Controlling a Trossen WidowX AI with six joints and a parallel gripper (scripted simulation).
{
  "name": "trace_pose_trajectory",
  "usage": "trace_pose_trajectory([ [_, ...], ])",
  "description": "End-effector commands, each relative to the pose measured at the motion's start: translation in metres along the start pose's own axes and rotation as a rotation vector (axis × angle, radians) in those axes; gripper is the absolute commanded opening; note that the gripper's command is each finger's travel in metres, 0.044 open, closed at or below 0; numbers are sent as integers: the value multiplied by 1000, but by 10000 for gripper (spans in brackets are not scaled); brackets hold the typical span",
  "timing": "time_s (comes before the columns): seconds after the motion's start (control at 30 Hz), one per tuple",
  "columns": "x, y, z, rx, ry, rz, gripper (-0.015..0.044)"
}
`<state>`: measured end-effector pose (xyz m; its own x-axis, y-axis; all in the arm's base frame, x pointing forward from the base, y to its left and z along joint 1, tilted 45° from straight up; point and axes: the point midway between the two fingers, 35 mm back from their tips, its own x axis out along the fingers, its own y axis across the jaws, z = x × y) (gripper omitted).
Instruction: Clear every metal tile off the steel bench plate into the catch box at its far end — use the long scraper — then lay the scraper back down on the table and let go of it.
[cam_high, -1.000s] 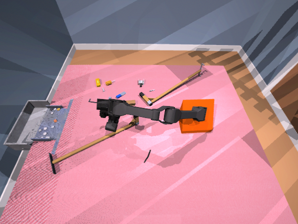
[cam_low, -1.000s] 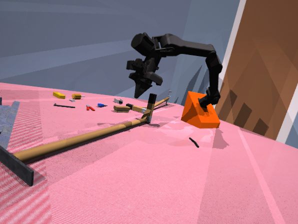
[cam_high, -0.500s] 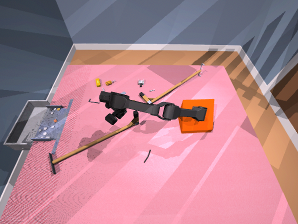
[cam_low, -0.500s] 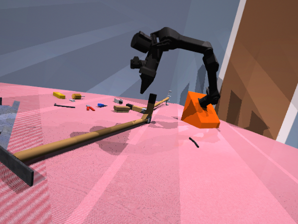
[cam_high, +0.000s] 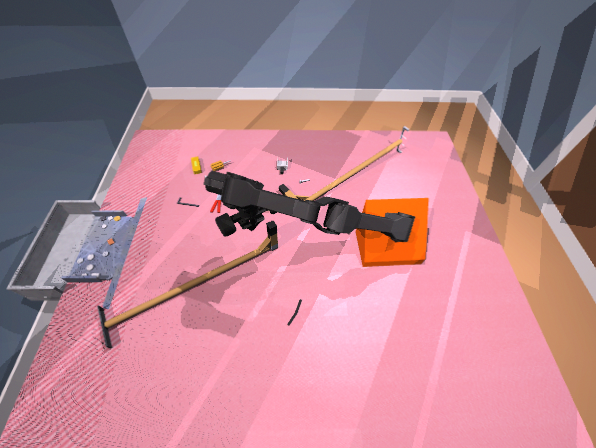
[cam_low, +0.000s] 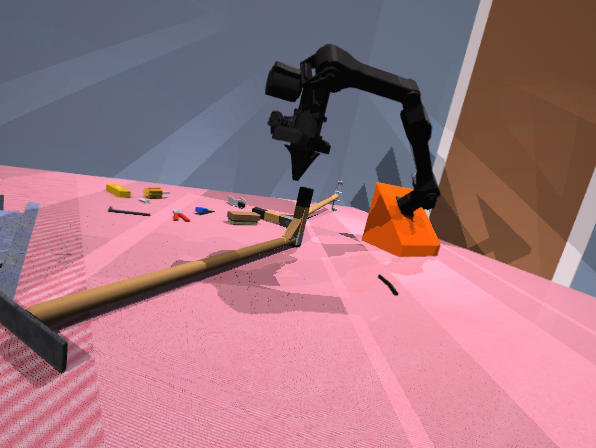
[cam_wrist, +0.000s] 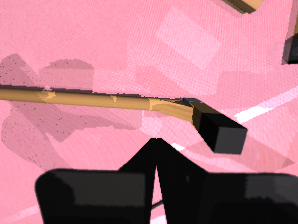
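Above the scraper's (cam_low: 150, 282) black grip, the claw (cam_low: 301, 170) hangs fully shut, holding nothing.

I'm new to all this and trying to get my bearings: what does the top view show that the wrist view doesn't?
Only the top view shows the catch box, the steel bench plate with its metal tiles, the scraper's blade and the orange base. Only the wrist view shows up close that the gripper is shut on nothing, above the scraper. Both show the scraper's wooden shaft and black grip lying on the pink table.
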<state>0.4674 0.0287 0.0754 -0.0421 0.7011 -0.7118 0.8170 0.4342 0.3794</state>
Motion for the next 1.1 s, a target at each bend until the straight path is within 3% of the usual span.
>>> trace_pose_trajectory([
  [0.0,-1,-2,0,27,1,-10,0],
  [1.07,51,-1,0,33,8,-12,0],
])
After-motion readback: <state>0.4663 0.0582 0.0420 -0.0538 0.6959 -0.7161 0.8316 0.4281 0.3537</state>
